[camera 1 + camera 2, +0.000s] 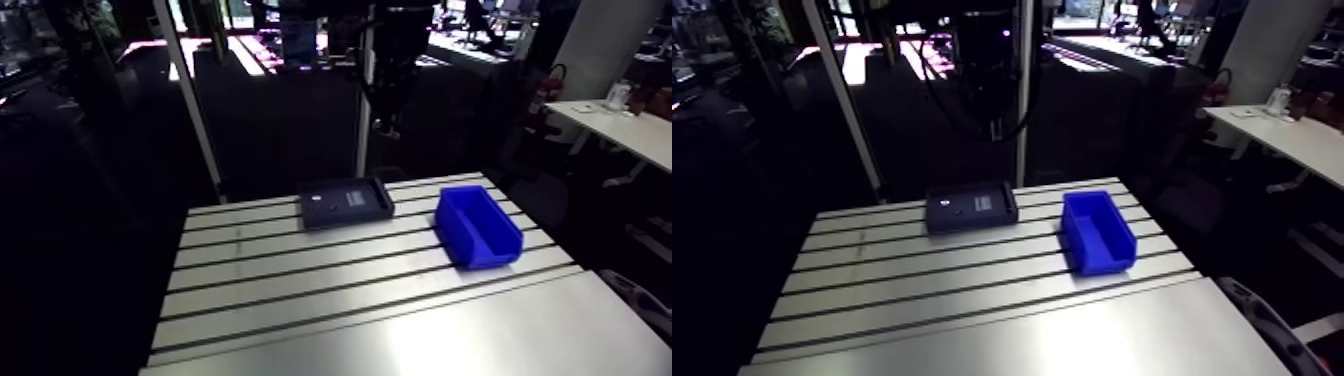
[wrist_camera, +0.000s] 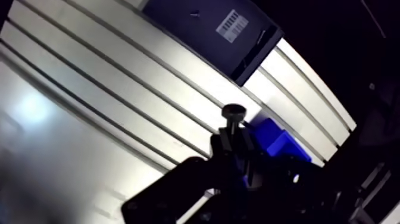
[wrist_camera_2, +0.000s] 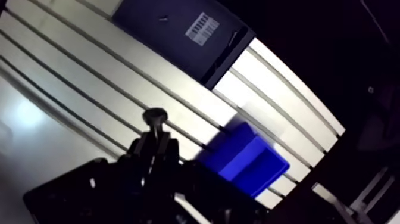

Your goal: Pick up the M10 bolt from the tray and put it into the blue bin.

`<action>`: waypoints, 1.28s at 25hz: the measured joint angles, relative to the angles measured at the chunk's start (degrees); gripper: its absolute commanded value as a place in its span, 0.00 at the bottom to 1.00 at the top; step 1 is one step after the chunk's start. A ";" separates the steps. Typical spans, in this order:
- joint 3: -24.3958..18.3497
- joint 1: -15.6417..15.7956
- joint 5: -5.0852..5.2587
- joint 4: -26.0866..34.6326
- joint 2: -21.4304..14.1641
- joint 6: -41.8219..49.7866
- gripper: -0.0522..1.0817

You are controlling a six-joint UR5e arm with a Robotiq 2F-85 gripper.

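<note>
Pinches the M10 bolt (image 2: 234,113) in the hand (image 2: 235,143), clear of the tray; grips it by the shank between the two fingers (image 2: 225,146), with the head standing out beyond the tips; readable in the wrist view only, too dark and small in the arm view.

Hangs high above the table (image 1: 300,295), over bare slotted metal; not yet over the blue bin (image 1: 480,255); shows the bin just beside the hand in the wrist view, partly hidden behind it. Looks open-topped and empty inside.

Sits beside the tray (image 1: 325,212), with a strip of table between the two; carries a white label (image 2: 231,25) on the tray floor and a small pale speck (image 2: 194,14), too small to name.

Reads as the carry stage: lift done, drop not yet made.

To do it well: hold the pinch firm on the shank; travel level until the bolt head stands over the middle of the bin's opening, not over a rim; lower inside the walls before spreading the fingers, to stop a bounce off hard plastic; come down straight, away from the bin's near wall, since a light bin on smooth metal would probably slide if nudged.
</note>
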 measured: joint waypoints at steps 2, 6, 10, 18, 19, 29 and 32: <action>0.53 -1.03 0.11 0.46 -0.23 -6.75 0.94; 0.91 -3.88 0.13 1.30 -0.40 -18.96 0.94; 0.71 -7.20 0.00 2.31 -0.33 -30.77 0.94; 0.53 -12.98 -0.81 3.10 0.68 -52.43 0.94; 0.54 -13.51 -1.04 3.05 0.93 -54.25 0.94; 1.21 -15.99 -5.35 1.15 3.95 -61.18 0.94; 1.47 -16.03 -5.73 0.63 4.44 -61.23 0.94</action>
